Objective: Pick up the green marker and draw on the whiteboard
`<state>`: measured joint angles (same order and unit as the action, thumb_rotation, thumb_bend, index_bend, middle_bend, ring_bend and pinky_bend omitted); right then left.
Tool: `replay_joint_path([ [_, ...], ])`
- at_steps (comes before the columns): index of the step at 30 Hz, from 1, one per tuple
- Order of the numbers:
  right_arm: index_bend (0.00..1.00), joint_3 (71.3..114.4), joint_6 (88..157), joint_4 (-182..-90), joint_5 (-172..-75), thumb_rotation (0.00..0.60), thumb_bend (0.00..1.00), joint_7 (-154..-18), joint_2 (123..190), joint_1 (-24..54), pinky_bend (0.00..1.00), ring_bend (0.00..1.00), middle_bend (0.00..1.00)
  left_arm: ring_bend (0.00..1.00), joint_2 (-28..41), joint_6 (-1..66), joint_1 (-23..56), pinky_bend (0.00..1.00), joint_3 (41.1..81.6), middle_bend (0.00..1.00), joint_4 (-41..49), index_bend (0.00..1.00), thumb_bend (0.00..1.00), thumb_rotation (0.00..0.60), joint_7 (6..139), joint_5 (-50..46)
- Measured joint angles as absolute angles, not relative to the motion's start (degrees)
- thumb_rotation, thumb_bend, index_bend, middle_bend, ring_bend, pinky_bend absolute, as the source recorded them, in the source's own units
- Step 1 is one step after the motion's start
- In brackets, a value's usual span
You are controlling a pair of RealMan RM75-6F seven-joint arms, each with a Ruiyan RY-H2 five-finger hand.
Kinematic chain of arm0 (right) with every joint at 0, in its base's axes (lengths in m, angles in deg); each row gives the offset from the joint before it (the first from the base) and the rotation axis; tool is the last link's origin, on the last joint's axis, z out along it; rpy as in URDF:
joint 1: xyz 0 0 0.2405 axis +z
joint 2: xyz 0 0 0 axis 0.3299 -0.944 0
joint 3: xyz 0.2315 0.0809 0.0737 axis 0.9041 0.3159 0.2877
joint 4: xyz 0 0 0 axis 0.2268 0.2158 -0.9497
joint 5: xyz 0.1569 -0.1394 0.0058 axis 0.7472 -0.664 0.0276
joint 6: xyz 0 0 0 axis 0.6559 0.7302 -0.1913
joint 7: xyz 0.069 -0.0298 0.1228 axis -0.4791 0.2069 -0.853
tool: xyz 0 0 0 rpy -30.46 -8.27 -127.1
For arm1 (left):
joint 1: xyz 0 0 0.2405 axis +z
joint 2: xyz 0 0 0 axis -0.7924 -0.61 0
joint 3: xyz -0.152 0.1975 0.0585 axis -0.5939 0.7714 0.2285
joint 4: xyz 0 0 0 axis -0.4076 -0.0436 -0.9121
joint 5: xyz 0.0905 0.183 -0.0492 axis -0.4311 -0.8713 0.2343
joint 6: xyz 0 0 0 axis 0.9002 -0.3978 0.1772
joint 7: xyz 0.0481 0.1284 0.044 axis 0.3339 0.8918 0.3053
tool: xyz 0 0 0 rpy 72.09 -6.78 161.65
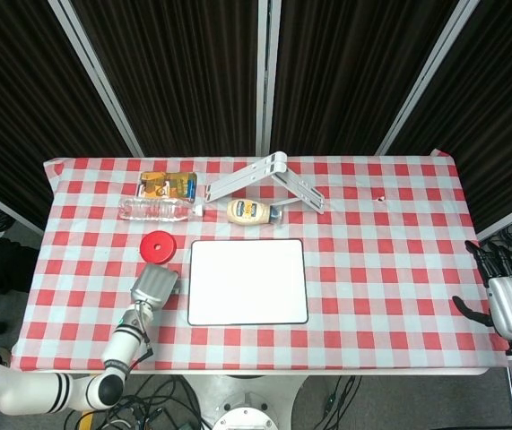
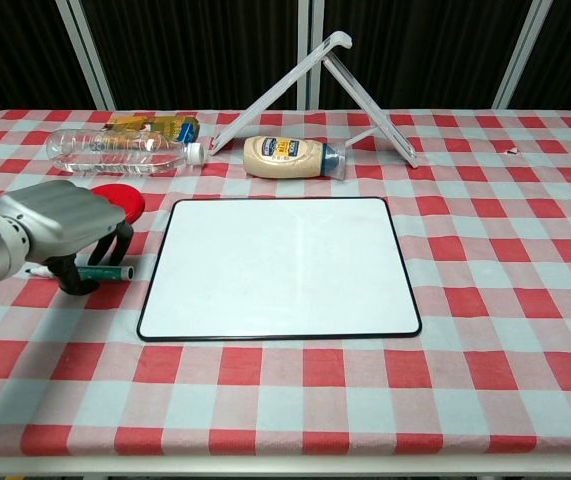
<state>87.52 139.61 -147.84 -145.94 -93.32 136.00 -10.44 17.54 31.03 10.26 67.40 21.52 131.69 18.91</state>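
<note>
The green marker point(image 2: 107, 271) lies on the checked cloth just left of the whiteboard point(image 2: 278, 265), its white tip pointing left. My left hand point(image 2: 55, 225) is low over it, with the thumb in front of the barrel, the fingers curved down behind it, and a gap still between them. From the head view, the left hand point(image 1: 152, 285) covers the marker beside the whiteboard point(image 1: 247, 281). My right hand point(image 1: 511, 300) hangs past the table's right edge with its fingers spread and nothing in it.
A red lid point(image 2: 120, 198) sits just behind my left hand. Along the back lie a clear water bottle point(image 2: 120, 151), a yellow snack pack point(image 2: 155, 125), a mayonnaise bottle point(image 2: 290, 156) and a white folding stand point(image 2: 323, 55).
</note>
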Motion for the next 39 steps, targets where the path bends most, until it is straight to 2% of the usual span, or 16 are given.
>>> replay_joint_path([
  [8,0.00,87.6,139.4,-148.5,-145.8,0.600,0.15,-92.6,135.9,-10.3,0.00,0.00,0.17,0.72,17.6,31.3,10.0,0.94,68.1,0.51,21.0,0.47,0.31,0.600,130.4,18.4],
  [16,0.00,87.6,139.3,-149.4,-145.7,0.600,0.15,-91.8,135.7,-10.3,0.00,0.00,0.17,0.76,17.1,30.8,10.0,0.94,68.6,0.58,20.6,0.55,0.33,0.600,127.7,16.0],
  [25,0.00,87.7,139.8,-150.2,-146.1,0.600,0.15,-91.3,135.0,-10.3,0.00,0.00,0.17,0.76,14.7,29.8,10.0,0.94,67.9,0.59,23.1,0.56,0.33,0.600,123.4,13.7],
  [33,0.00,87.2,139.0,-150.7,-148.7,0.600,0.15,-93.0,133.4,-9.3,0.00,0.00,0.17,0.75,13.3,26.2,9.9,0.94,63.3,0.59,25.2,0.56,0.33,0.600,104.3,4.3],
  [39,0.00,87.0,138.2,-150.4,-147.8,0.600,0.15,-93.3,133.6,-9.1,0.00,0.00,0.17,0.75,16.4,23.2,8.9,0.94,60.5,0.59,18.9,0.56,0.33,0.600,85.0,-6.6],
])
